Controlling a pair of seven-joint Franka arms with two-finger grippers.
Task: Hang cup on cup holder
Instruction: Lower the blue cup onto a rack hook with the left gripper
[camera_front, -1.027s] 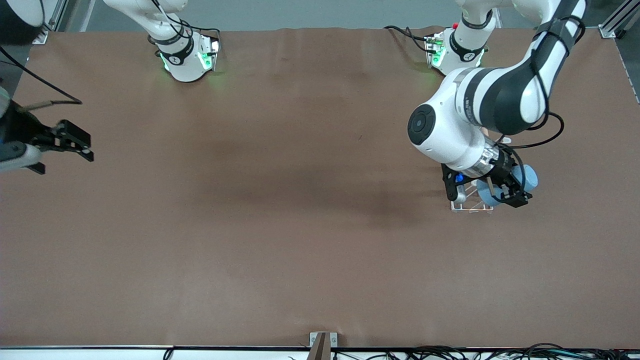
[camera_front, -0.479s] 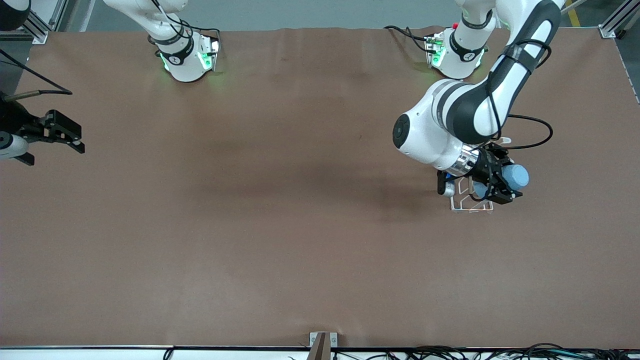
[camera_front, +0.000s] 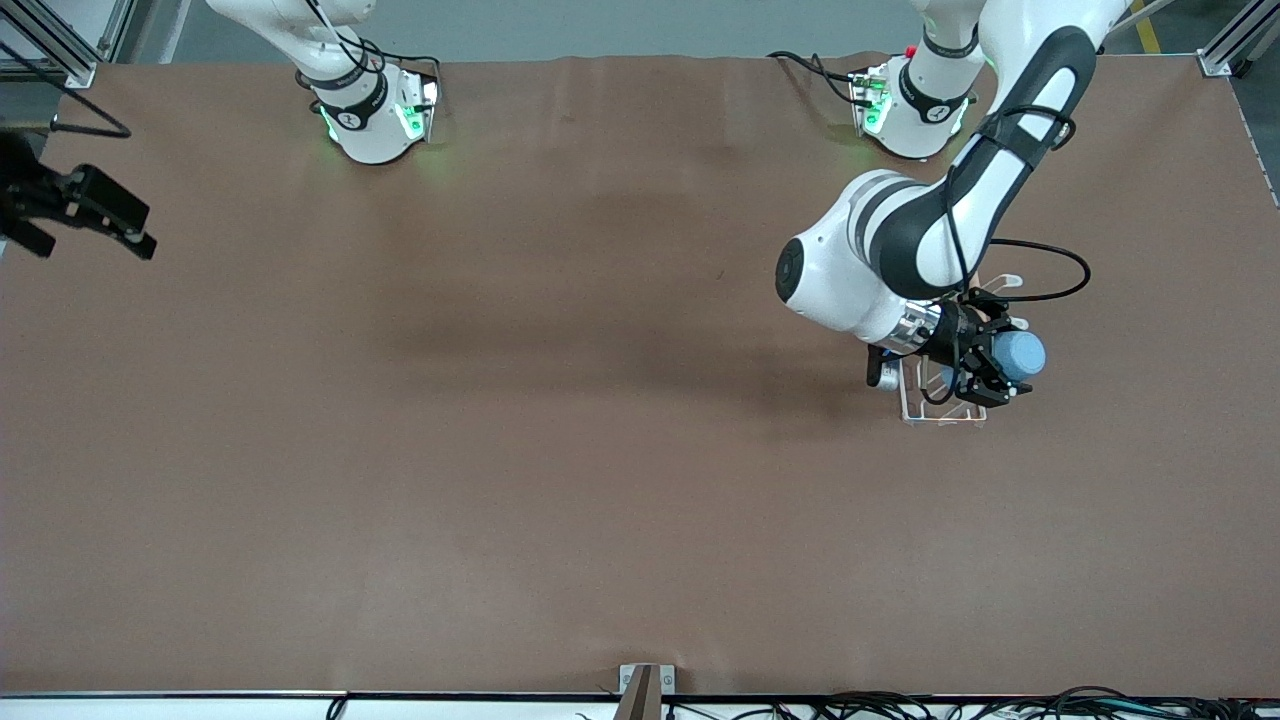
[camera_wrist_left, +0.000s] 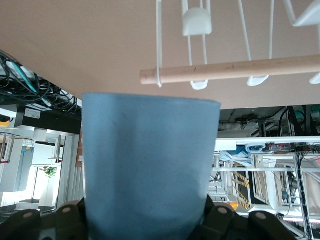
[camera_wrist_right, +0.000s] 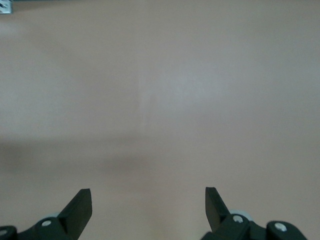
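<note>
The brown desk (camera_front: 560, 450) spreads wide under both arms, its cover plain and bearing no writing. The left arm (camera_front: 930, 240) reaches from its base down toward its own end of the desk. The left pincer (camera_front: 985, 365) hangs right over the cup holder (camera_front: 940, 412), clenched on the light-blue cup (camera_front: 1020, 355). In the left wrist view the cup (camera_wrist_left: 150, 165) fills the space between the black fingers (camera_wrist_left: 220, 222), plain and unmarked, held upside down. Just past its far end run the holder's wooden dowel (camera_wrist_left: 235, 70) and white wire prongs (camera_wrist_left: 197, 22); whether they touch the cup cannot be told. The right pincer (camera_front: 85, 215) waits over the desk's edge at the right arm's end, well apart from the cup, its fingers (camera_wrist_right: 80, 205) spread wide and holding nothing. No labels or brands can be read anywhere.
</note>
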